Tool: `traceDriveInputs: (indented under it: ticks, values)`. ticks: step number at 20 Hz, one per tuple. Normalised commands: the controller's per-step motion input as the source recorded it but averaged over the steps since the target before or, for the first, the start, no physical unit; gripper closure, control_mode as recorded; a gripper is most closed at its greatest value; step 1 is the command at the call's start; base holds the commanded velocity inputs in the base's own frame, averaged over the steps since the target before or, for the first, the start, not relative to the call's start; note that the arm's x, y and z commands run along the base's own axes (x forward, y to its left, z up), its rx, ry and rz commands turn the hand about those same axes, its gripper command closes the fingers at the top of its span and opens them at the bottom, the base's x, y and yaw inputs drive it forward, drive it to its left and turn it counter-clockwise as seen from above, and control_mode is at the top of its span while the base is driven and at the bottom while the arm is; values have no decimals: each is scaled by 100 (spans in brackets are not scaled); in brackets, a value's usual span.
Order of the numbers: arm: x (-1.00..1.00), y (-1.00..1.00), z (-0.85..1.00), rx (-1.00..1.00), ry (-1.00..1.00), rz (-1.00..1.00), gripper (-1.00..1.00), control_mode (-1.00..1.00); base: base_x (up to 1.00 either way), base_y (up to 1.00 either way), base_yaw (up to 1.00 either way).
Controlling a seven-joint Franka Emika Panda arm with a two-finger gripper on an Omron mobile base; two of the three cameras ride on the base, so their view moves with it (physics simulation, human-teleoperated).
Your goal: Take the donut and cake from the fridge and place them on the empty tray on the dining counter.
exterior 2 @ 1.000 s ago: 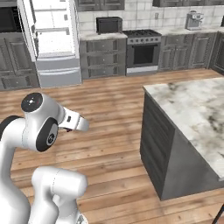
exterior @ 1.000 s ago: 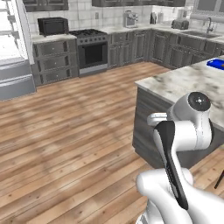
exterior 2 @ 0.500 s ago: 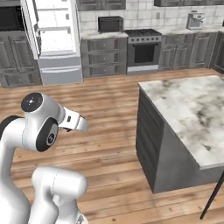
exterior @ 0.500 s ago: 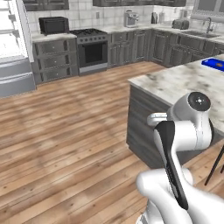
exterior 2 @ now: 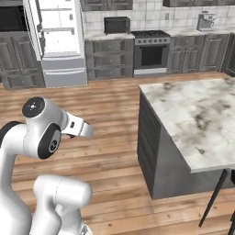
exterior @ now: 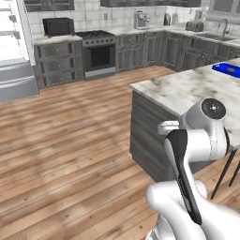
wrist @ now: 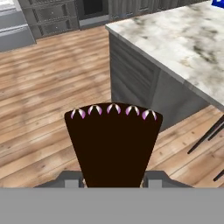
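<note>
at the far left the fridge [exterior 2: 57, 41] stands with its doors open, its white interior lit above the grey bottom drawers, set against the back wall beside dark grey cabinets. next along that wall come a black microwave [exterior 2: 116, 24] on the counter, then the range [exterior 2: 152, 53] with its black oven door, then a coffee machine [exterior 2: 206, 21]. wood plank floor [exterior: 70, 140] runs between that wall and the robot. in the hand view the cake [wrist: 113, 142], a dark brown wedge with small pink-and-white dabs along its wide top edge, sits clamped between the gripper [wrist: 113, 179] fingers, whose grey tips [wrist: 72, 179] press against its narrow lower end on both sides; the slice hangs above the floor, just short of the counter's corner. to the right lies the dining counter [exterior 2: 202, 119], white-and-grey marble on dark panelled sides, with thin black stool legs [exterior 2: 212, 196] beside its near edge. at the counter's far right end a blue object [exterior: 227, 69] rests on the marble.
</note>
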Motion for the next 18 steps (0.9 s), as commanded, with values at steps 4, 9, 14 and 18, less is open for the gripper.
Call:
traceDriveInputs:
  ticks: [4,9,14,18]
  values:
    - [0,0,0,0,0,0,100,100,-20,-57,9]
    - [0,0,0,0,0,0,100,100,-25,-58,9]
    - [0,0,0,0,0,0,100,100,-29,-58,10]
    - [0,0,0,0,0,0,100,100,-26,-56,10]
